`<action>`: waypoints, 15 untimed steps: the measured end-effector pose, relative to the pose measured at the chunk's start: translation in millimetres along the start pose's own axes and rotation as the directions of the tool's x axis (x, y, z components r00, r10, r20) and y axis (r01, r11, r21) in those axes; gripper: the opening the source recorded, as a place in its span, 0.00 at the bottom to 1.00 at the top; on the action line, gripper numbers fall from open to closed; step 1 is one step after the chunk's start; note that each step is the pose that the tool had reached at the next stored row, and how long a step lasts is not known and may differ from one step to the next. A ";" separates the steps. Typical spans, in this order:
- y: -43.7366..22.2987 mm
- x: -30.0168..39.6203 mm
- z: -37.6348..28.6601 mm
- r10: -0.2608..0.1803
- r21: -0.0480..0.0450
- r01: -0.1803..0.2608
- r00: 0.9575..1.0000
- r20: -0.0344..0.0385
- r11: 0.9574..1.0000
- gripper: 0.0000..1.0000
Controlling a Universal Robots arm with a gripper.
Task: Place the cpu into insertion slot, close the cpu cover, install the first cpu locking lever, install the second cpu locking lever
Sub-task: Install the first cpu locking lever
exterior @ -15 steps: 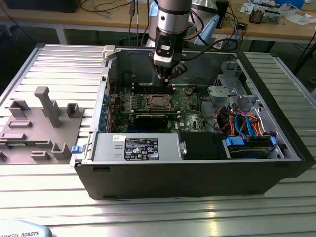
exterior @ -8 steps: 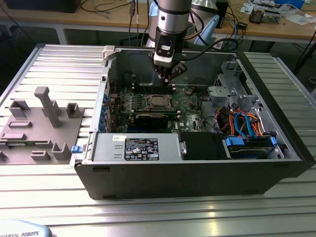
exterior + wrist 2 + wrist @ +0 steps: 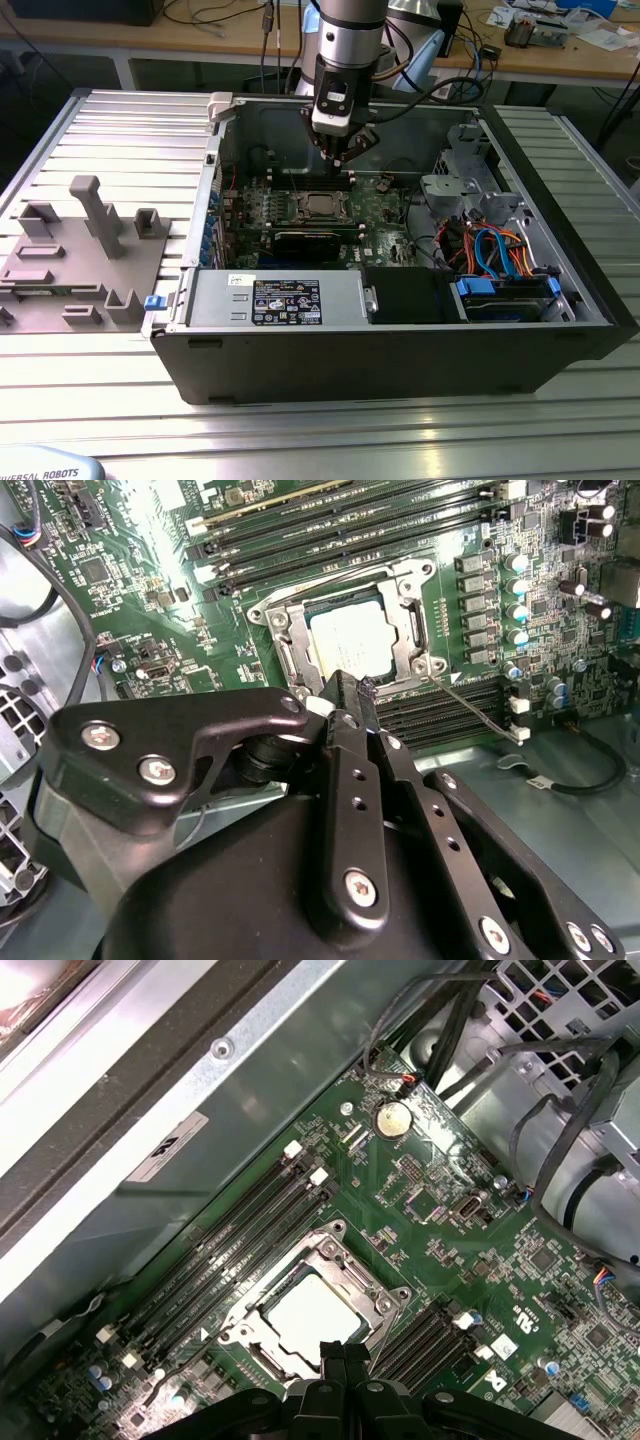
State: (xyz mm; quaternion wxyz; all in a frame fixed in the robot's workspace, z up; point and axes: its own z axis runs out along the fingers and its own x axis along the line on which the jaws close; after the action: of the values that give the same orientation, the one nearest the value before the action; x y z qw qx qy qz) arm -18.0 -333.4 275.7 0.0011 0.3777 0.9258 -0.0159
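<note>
The cpu lies flat in the insertion slot on the green motherboard, its silver top showing through the window of the cpu cover, which lies down over it. My gripper hangs a little above the socket's edge, shut, with nothing visible between its black fingers. A thin wire locking lever runs out from one socket corner over the black memory slots.
The board sits inside an open black computer case. At the exterior view's right are a metal drive cage and blue and orange cables. A power supply lies in front. A grey fixture stands on the exterior view's left.
</note>
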 end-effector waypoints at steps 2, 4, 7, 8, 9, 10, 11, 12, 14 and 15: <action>0.0 0.0 0.0 -0.003 0.000 0.003 1.000 0.000 1.000 0.11; 0.0 0.0 0.0 -0.005 0.000 0.005 1.000 0.000 1.000 0.11; 0.0 0.0 0.0 -0.009 0.000 0.009 1.000 0.000 1.000 0.11; 0.0 0.0 0.0 -0.011 0.000 0.011 1.000 0.000 1.000 0.11; 0.0 0.0 0.0 -0.012 0.000 0.012 1.000 0.000 1.000 0.11; 0.0 0.0 0.0 -0.013 0.000 0.013 1.000 0.000 1.000 0.11; 0.0 0.0 0.0 -0.014 0.000 0.014 1.000 0.000 1.000 0.11; 0.0 0.0 0.0 -0.015 0.000 0.015 1.000 0.000 1.000 0.11; 0.0 0.0 0.0 -0.018 0.000 0.018 1.000 0.001 1.000 0.11; 0.0 0.0 0.0 -0.019 0.000 0.019 1.000 0.001 1.000 0.11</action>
State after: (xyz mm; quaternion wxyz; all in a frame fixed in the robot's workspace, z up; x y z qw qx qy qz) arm -18.0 -333.5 275.7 0.0012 0.3687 0.9294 -0.0159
